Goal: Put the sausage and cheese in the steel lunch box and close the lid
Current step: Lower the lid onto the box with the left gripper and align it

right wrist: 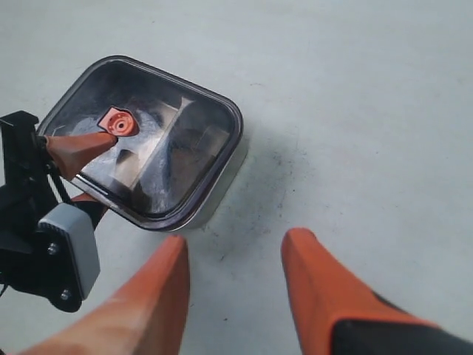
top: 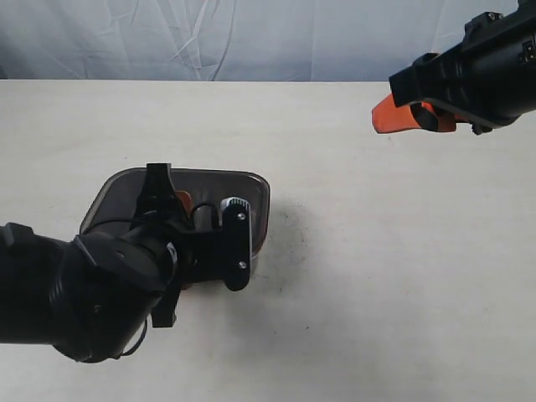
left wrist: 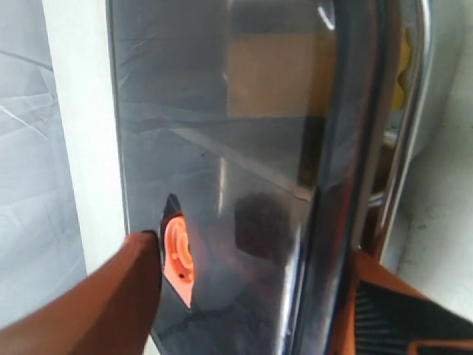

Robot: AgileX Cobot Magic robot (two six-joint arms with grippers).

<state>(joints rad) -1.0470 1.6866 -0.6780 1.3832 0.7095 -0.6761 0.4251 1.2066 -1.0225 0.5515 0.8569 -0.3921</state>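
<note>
The dark translucent lid lies on the steel lunch box at the table's left. Its orange valve faces up. My left gripper straddles the lid's edge with its jaws wide apart. One finger rests over the lid beside the valve, and the other finger stands outside the steel rim. A sliver of yellow cheese shows at that rim. The sausage is hidden under the lid. My right gripper hangs open and empty at the far right.
The pale table stretches bare to the right of the box, with a few dark scuff marks near the box's corner. A wrinkled light backdrop closes off the far edge.
</note>
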